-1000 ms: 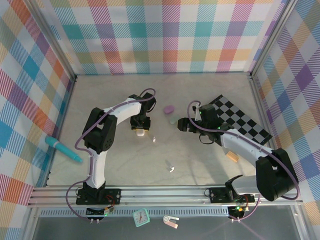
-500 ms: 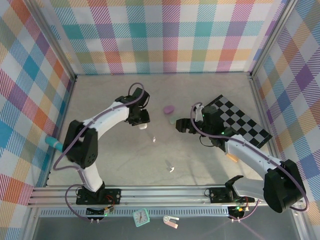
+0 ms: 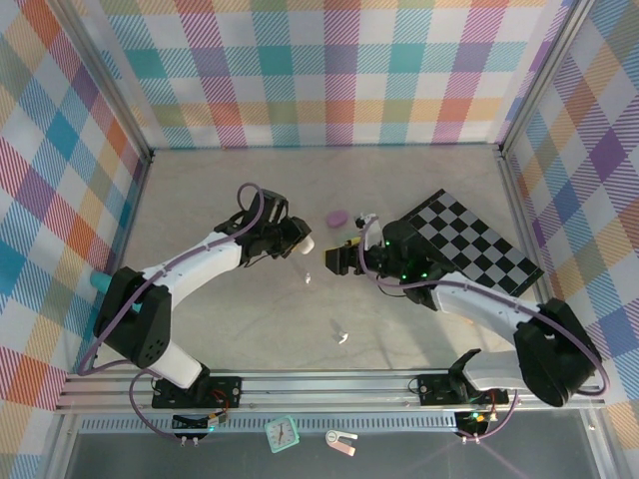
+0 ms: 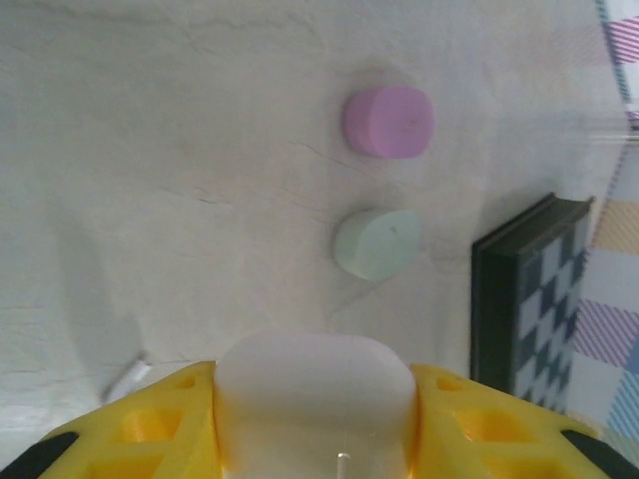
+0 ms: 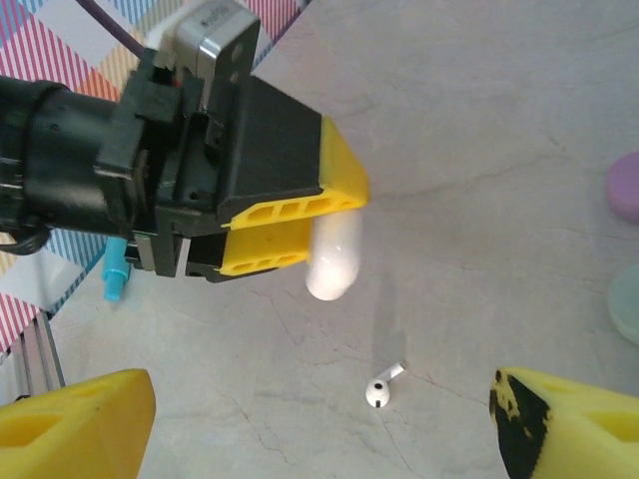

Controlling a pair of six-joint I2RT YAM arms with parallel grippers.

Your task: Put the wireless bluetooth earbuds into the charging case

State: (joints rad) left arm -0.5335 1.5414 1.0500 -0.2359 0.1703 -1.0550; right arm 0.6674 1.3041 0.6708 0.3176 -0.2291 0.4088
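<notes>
My left gripper (image 3: pixel 292 240) is shut on a white charging case (image 3: pixel 306 242), held off the table; in the left wrist view the case (image 4: pixel 315 399) sits between the yellow fingers (image 4: pixel 160 424). Facing it from the right, my right gripper (image 3: pixel 330 259) stands open, and its yellow fingertips (image 5: pixel 75 424) frame the held case (image 5: pixel 334 261). A white stemmed earbud (image 5: pixel 382 387) lies on the table below the case, also at the table's middle (image 3: pixel 309 278). Another white earbud (image 3: pixel 342 337) lies nearer the front.
A purple case (image 4: pixel 388 121) and a mint case (image 4: pixel 377 243) lie on the table beyond the held case. A black-and-white chessboard (image 3: pixel 469 244) lies at the right. A teal pen (image 3: pixel 103 285) lies by the left wall.
The left arm has swung right and stretched out, carrying the white case toward the middle. The right gripper has moved left to face it, above the earbud.
</notes>
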